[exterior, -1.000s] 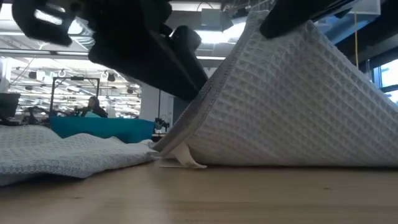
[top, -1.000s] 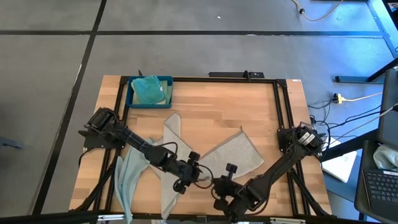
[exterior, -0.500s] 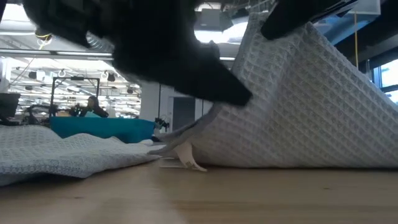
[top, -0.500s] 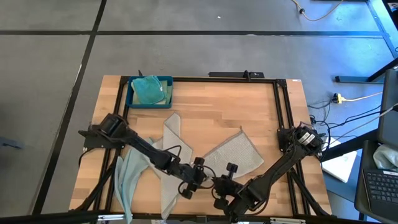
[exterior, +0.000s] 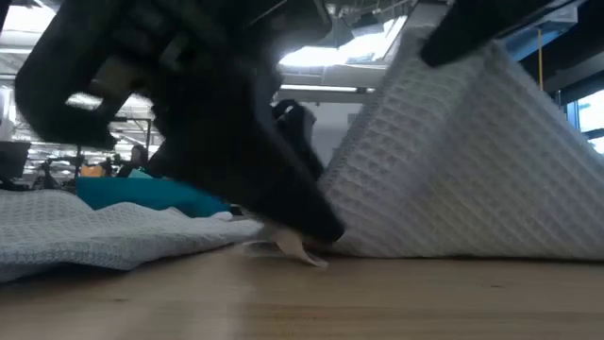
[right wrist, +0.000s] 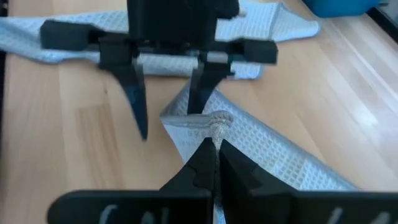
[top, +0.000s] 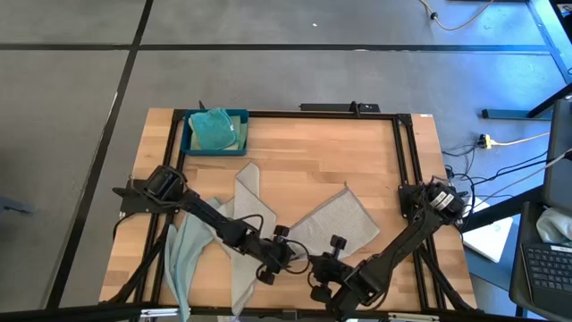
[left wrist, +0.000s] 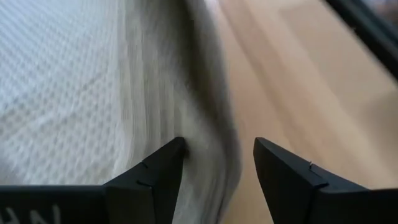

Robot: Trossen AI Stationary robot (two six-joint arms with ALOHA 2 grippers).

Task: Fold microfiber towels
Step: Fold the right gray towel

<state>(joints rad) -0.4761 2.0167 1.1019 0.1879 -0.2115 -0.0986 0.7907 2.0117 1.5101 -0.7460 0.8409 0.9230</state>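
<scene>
A light grey waffle towel (top: pixel 340 222) lies at the table's near middle, its near-left corner raised. My right gripper (right wrist: pixel 216 146) is shut on that corner. My left gripper (top: pixel 282 256) is open and low beside it. Its fingers stand on either side of the towel's raised edge (left wrist: pixel 208 143), as the right wrist view (right wrist: pixel 166 106) also shows. In the low view the towel (exterior: pixel 472 170) rises like a tent, its lower edge and white tag (exterior: pixel 297 247) on the table. A second grey towel (top: pixel 248 192) and a pale blue towel (top: pixel 186 255) lie at the left. A teal towel (top: pixel 213 128) sits in the tray. My right gripper pinches the grey towel's bunched near-left corner (right wrist: pixel 215 123) between its two fingers, coming from the table's near right side. The corner is lifted off the table and the cloth slopes down from it, the rest lying on the table. My left gripper: I cannot tell whether its fingers touch the towel's edge.
A dark blue tray (top: pixel 189 148) stands at the far left corner. The second grey towel (exterior: pixel 85 231) lies flat just left of my left gripper. A black frame (top: pixel 398 152) runs round the table top. Bare wood shows at the far middle and right.
My left gripper has gone toward the table's near right and down to the table, up to the raised corner of the grey towel, and stays open. My right gripper keeps the corner lifted.
</scene>
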